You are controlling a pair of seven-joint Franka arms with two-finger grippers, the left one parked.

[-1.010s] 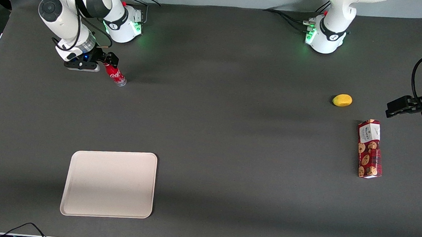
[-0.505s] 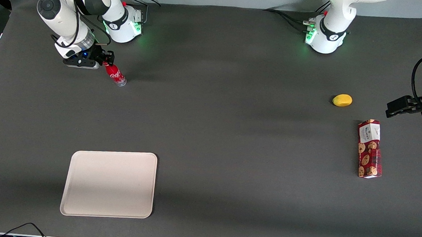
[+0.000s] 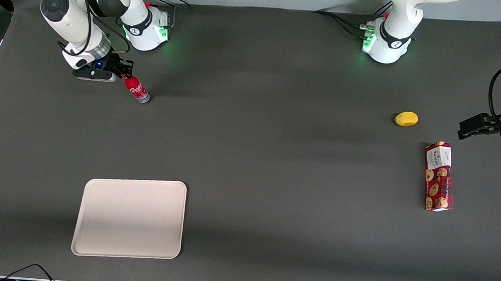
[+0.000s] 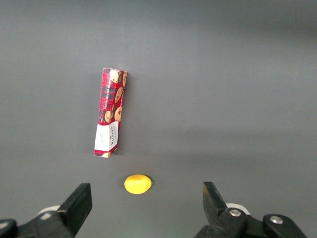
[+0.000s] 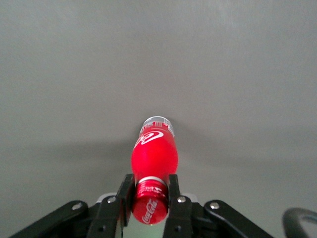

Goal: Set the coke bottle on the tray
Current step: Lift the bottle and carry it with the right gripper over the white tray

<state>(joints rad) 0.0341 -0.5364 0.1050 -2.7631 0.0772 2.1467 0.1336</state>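
Note:
The coke bottle (image 3: 136, 89), small and red with a white script logo and a clear base, stands upright near the working arm's base. My gripper (image 3: 123, 75) is shut on its red cap end, and the base points toward the table. In the right wrist view the two black fingers (image 5: 125, 191) press against both sides of the cap of the coke bottle (image 5: 153, 153), with my gripper (image 5: 150, 193) closed around it. The tray (image 3: 130, 217), flat and off-white with a low rim, lies nearer the front camera, well apart from the bottle.
A yellow lemon-like fruit (image 3: 406, 119) and a red cookie box (image 3: 439, 176) lie toward the parked arm's end of the table; both also show in the left wrist view, fruit (image 4: 137, 184) and box (image 4: 110, 118). Dark table surface lies between bottle and tray.
My gripper with the bottle's cap has hardly moved. The bottle stays held and upright.

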